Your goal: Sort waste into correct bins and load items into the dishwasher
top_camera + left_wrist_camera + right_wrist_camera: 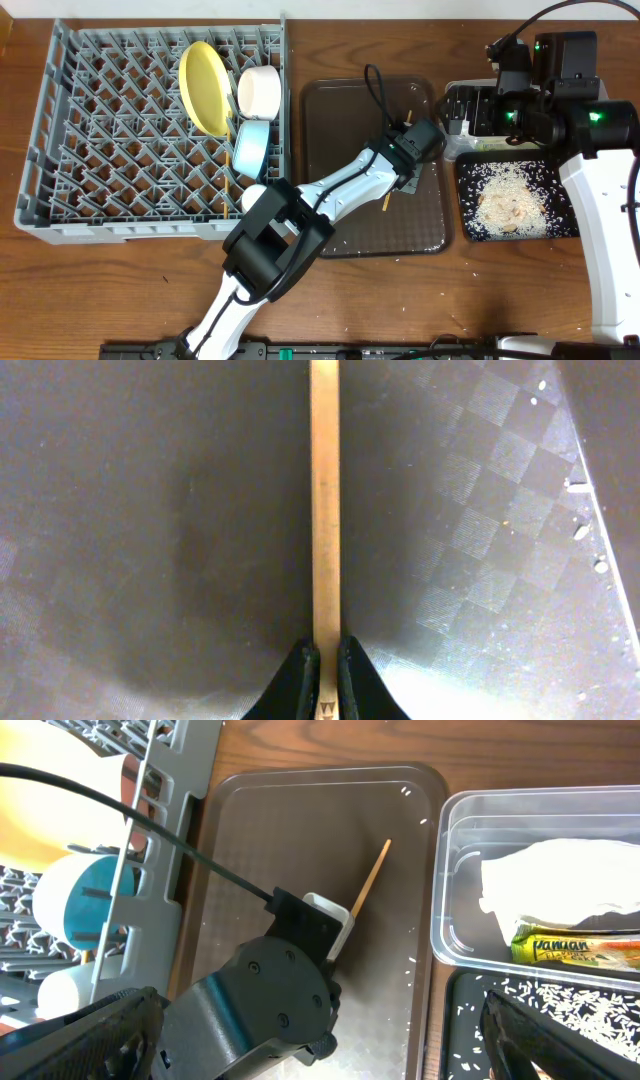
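My left gripper (405,160) is over the brown serving tray (340,110) and shut on a wooden chopstick (324,510), which also shows in the right wrist view (370,880). The grey dish rack (110,140) holds the yellow plate (203,87), white bowl (260,90), light-blue bowl (250,145) and a pale cup (253,197). The black tray (560,215) holds rice and crumbs (505,200). The clear tub (450,890) holds a white napkin (560,880) and a wrapper (575,952). My right gripper (320,1040) is open, high above the trays.
Rice grains lie scattered on the serving tray (415,970). The left arm's black cable (375,85) loops over the serving tray. The dish rack's wall stands beside the tray's left edge.
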`<state>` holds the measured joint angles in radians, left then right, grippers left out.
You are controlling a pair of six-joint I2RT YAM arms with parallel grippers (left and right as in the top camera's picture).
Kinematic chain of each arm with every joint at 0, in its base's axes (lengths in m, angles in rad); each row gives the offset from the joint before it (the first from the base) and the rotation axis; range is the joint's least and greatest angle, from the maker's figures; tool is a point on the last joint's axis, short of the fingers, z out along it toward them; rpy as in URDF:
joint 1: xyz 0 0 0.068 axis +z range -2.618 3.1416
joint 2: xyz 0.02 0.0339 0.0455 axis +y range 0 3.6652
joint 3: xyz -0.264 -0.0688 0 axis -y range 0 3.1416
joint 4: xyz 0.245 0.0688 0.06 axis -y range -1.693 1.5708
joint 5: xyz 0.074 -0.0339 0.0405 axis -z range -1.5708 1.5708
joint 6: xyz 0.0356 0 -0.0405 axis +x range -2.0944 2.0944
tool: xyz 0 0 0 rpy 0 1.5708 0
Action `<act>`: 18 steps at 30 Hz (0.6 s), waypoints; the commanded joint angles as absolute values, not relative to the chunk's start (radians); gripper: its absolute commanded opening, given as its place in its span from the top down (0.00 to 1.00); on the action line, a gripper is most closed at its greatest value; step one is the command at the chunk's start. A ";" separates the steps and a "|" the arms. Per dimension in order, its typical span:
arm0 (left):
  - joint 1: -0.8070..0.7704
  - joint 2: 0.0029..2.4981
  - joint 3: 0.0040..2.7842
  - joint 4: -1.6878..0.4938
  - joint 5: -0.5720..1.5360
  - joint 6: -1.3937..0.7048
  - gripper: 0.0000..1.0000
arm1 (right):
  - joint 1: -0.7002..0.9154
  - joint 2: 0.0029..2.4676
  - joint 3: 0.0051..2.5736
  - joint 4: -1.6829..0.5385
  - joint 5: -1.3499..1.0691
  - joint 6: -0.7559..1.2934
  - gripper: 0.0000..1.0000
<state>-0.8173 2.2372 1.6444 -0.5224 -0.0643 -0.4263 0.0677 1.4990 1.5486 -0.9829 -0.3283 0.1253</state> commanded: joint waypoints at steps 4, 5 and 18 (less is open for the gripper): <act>-0.817 2.273 1.652 -0.541 -0.097 -0.427 0.92 | 0.070 1.505 1.550 -0.984 -0.337 0.126 0.01; -0.817 2.273 1.656 -0.545 -0.106 -0.427 0.92 | 0.070 1.505 1.550 -0.984 -0.337 0.126 0.01; -0.730 2.166 1.731 -0.757 -0.092 -0.421 0.92 | 0.070 1.505 1.550 -0.984 -0.337 0.126 0.01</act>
